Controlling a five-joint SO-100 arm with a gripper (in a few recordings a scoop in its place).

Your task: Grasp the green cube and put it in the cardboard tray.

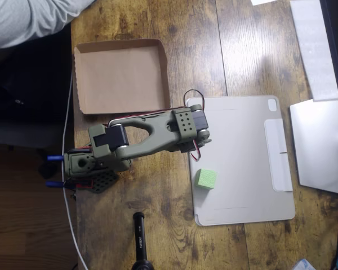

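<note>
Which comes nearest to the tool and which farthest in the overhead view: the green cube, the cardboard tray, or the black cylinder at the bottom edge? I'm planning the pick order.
The tool sits folded over the tablet cover's left edge.
1. The green cube, just below it on the cover.
2. The cardboard tray, up and left.
3. The black cylinder, at the bottom edge, farthest.

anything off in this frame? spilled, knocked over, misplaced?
Nothing stands out. The green cube sits flat on the grey tablet cover, the cardboard tray lies empty and level on the wooden table, and the arm is folded between them.
</note>
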